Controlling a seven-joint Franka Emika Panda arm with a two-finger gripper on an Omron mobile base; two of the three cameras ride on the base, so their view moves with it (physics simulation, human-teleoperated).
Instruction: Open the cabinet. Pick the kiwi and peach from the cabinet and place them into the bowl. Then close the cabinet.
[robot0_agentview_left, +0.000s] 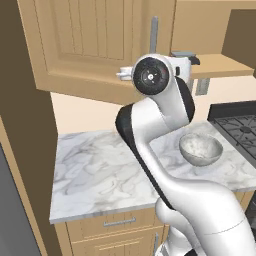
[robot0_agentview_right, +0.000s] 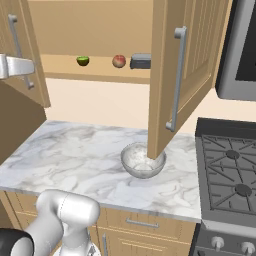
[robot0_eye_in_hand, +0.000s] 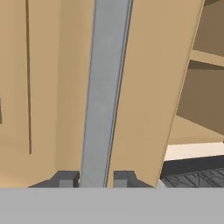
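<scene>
The cabinet (robot0_agentview_right: 100, 35) hangs on the wall above the marble bench (robot0_agentview_right: 85, 155), and both of its 2 doors stand swung outward. The right door (robot0_agentview_right: 180, 75) juts toward the camera in the right base view, its long silver bar handle (robot0_agentview_right: 176, 80) running vertically, and its lower corner overlaps the bowl (robot0_agentview_right: 143, 161) from that angle. The left door (robot0_agentview_left: 95, 45) is angled open too, and its handle (robot0_eye_in_hand: 103, 92) also runs upright, along the door's tall axis.

In the hand view that handle passes straight up between the 2 dark fingertips (robot0_eye_in_hand: 65, 179), 1 on each side, so the jaws (robot0_eye_in_hand: 94, 180) stand narrowly apart and closed around the bar. In the left base view the arm rises from the lower right, bends at a dark elbow over the bench, and reaches up so that the wrist sits level with the door's lower edge, the hand pointing away toward the handle.

On the open shelf, in the right base view, the kiwi (robot0_agentview_right: 83, 61) sits to the left and the peach (robot0_agentview_right: 119, 61) sits near it to the right, apart from each other. Just beside the peach lies a flat dark grey block (robot0_agentview_right: 141, 61). The bowl rests upright on the bench below the shelf, near the stove (robot0_agentview_right: 230, 170), with nothing inside it that can be made out.
</scene>
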